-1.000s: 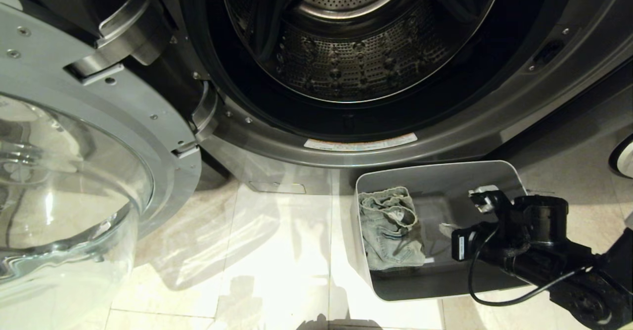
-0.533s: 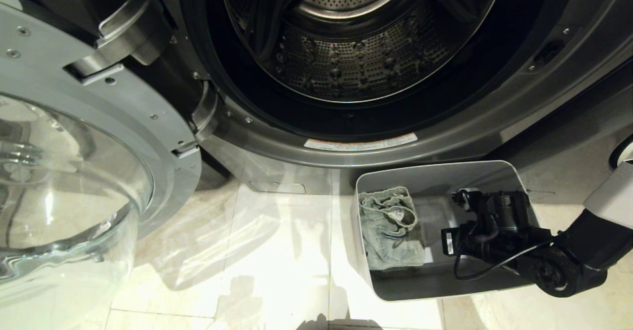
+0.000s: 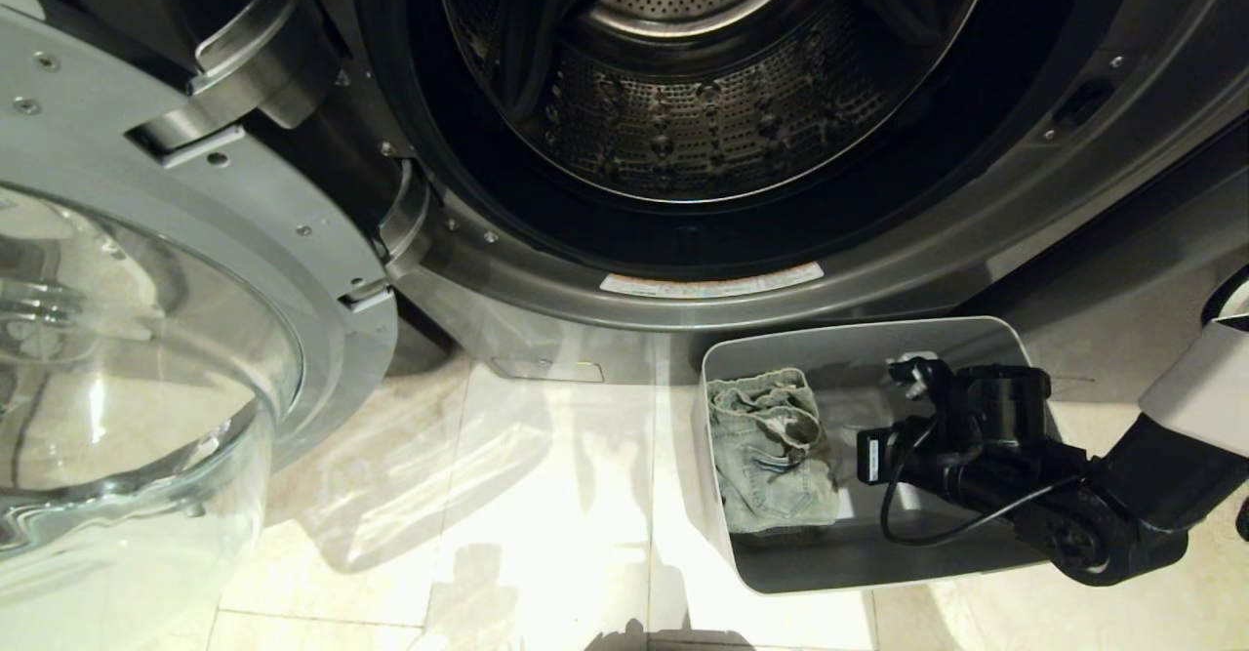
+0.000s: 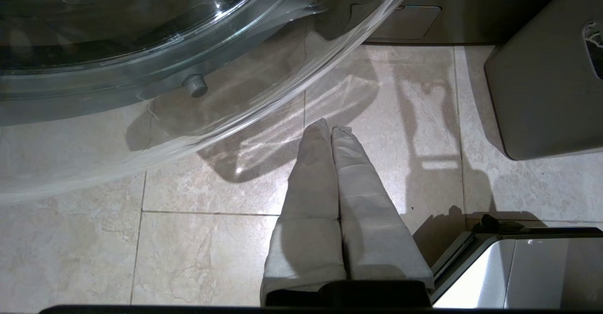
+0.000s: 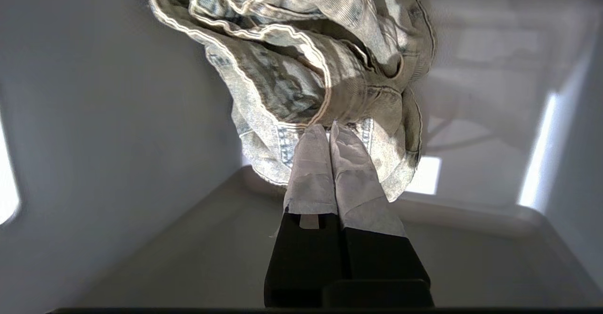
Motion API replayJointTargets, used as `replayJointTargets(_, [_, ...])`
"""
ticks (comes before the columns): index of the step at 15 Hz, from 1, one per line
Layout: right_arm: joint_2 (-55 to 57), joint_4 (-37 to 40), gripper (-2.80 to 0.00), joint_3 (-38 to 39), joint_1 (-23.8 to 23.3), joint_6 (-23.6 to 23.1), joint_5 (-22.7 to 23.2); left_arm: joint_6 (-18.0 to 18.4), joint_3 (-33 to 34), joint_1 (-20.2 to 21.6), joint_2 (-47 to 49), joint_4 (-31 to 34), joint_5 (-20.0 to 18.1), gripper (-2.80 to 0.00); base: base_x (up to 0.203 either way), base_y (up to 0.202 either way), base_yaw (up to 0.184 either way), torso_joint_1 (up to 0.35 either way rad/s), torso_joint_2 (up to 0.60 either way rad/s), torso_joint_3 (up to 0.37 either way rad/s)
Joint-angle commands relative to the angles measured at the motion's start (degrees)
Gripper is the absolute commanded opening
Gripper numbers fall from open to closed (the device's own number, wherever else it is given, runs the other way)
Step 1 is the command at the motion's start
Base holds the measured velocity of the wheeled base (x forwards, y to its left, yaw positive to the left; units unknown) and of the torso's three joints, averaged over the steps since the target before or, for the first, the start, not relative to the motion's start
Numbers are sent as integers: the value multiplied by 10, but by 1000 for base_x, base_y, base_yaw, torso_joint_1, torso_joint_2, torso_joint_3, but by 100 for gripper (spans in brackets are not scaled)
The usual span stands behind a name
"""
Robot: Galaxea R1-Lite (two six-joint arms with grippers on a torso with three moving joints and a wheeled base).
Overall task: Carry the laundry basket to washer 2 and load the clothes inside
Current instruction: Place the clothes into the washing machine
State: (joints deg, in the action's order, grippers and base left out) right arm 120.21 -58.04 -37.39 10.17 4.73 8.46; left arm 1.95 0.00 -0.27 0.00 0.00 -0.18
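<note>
- Down inside the laundry basket (image 3: 1010, 339), the right arm reached in over the basket's right rim, its dark wrist bent so that the right gripper (image 5: 332, 126) pointed across the basket's interior toward the clothes (image 3: 771, 451).
- Its two taped fingers (image 5: 311, 163) were pressed together with nothing between them; in the right wrist view their tips sat just in front of the denim, and whether they touched it cannot be told.
- A black cable (image 3: 927, 534) looped below that wrist, over the basket's floor.
- The left gripper (image 4: 331, 129) hung above the tiled floor (image 4: 198, 238) to the left of the basket, its fingers likewise closed flat against each other and holding nothing.
- The basket stood upright on the floor just before the washer (image 3: 1093, 192), below the right part of its round opening.
- The clothes, one small crumpled piece of pale denim, lay against the basket's left wall, reaching down to its bottom; the rest of the basket's floor was bare grey plastic.
- The washer's steel drum (image 3: 683, 114) showed through the opening, and the glass door (image 3: 127, 368) stood swung open well to the left of the basket.
</note>
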Motion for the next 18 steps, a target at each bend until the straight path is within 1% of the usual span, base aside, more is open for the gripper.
replayJointTargets(1, [18,-4,-280,-14,0,1,0,1,0,0,-1,0,0,-280,0,0,0,0,0,0])
replayJointTargets(2, [21,-2,0,-23,0,2,-1,1,0,0,-1,0,0,-280,0,0,0,0,0,0])
replayJointTargets(6, [57,-25,0,-62,0,16,0,0,0,0,-1,0,0,-280,0,0,0,0,0,0])
replayJointTargets(10, [100,-49,0,-115,0,16,-1,0,0,0,-1,0,0,-280,0,0,0,0,0,0])
replayJointTargets(15, [136,-50,0,-148,0,18,1,0,0,0,-1,0,0,-280,0,0,0,0,0,0])
replayJointTargets(18, [162,-50,0,-183,4,19,2,0,0,0,-1,0,0,-280,0,0,0,0,0,0])
